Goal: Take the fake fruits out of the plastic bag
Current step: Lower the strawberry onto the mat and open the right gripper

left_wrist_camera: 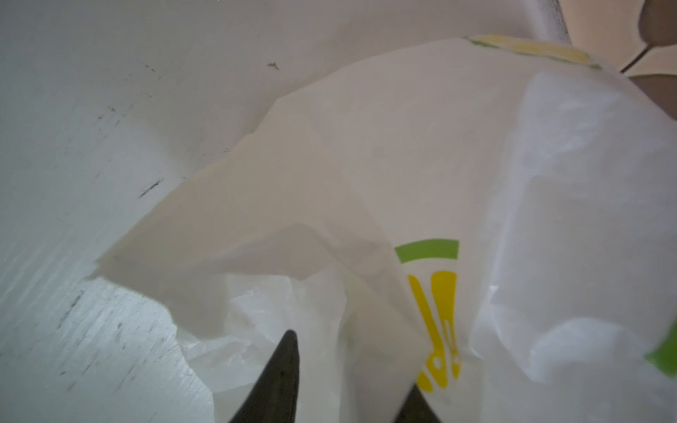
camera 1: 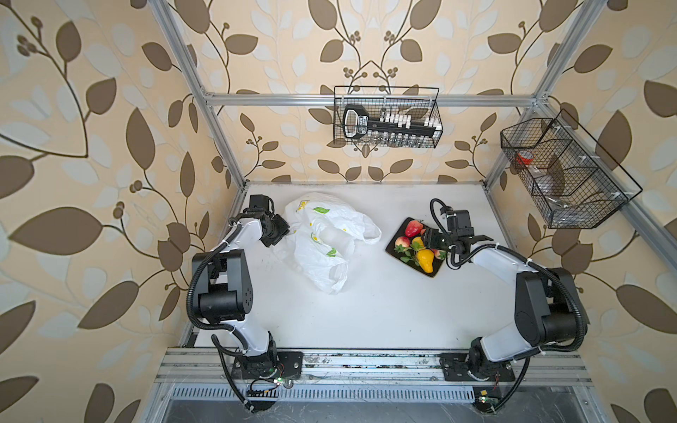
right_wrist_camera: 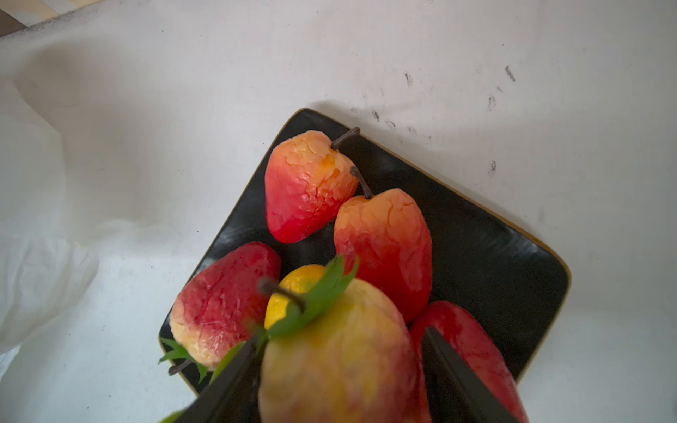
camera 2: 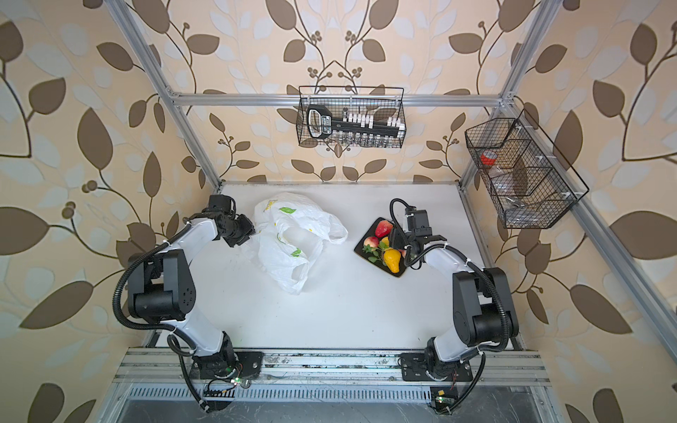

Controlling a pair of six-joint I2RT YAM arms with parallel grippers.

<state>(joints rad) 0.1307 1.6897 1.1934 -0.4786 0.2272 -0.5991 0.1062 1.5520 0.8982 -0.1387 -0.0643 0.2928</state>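
On the black rectangular tray (right_wrist_camera: pixel 494 263) near the table's (camera 1: pixel 366 311) right edge lie glossy plastic fruits (camera 1: pixel 413 227); right gripper (right_wrist_camera: pixel 342 335) parted around a yellowish peach (right_wrist_camera: pixel 340 366), left gripper (left_wrist_camera: pixel 351 360) parted at the limp lemon-printed bag (camera 1: pixel 322 238); we judge unloading finished.

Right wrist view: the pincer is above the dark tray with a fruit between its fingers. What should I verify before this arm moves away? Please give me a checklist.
1. The yellowish peach is over the tray: ok.
2. The right pincer is free of it: cannot tell.
3. The other fruits lie on the tray: ok.
4. The plastic bag holds no more fruit: cannot tell, it is crumpled.
5. The left pincer is clear of the bag: cannot tell; its fingers stand apart, right at the film.
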